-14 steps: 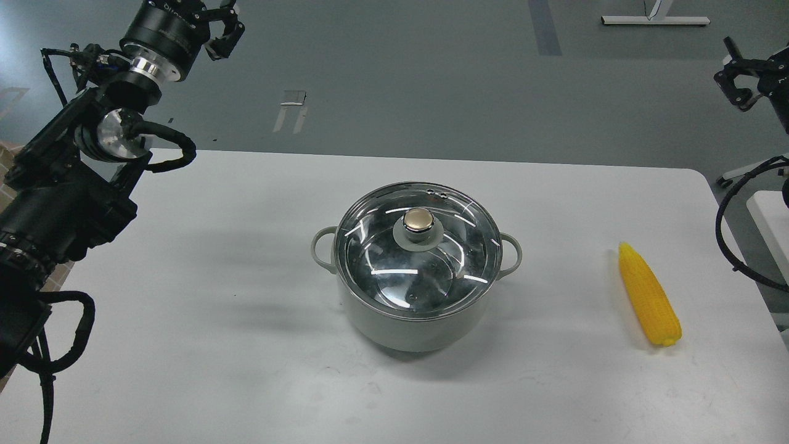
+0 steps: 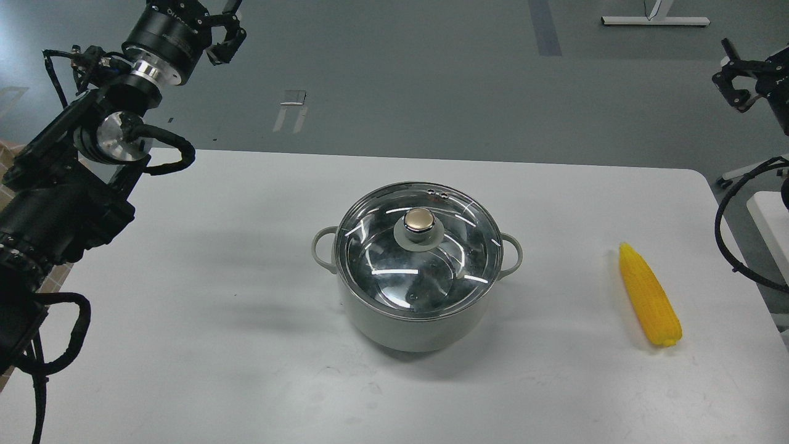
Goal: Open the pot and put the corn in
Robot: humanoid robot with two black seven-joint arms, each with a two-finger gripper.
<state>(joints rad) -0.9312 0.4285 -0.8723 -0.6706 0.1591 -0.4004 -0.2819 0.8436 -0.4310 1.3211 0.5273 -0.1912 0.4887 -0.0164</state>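
A: On the white surface (image 2: 185, 370), the pot (image 2: 418, 320) is sitting mid-way, glass lid (image 2: 416, 259) on. The corn (image 2: 649, 296) is lying well apart, right.

B: Jaws? Writing?

A: Left gripper (image 2: 223, 28), right gripper (image 2: 736, 77) are hanging empty; can't tell their jaws. Wrist lettering's unreadable.

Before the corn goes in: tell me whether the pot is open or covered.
Covered. The glass lid sits flat on the rim of the pot, knob up. The corn lies on the table to its right.
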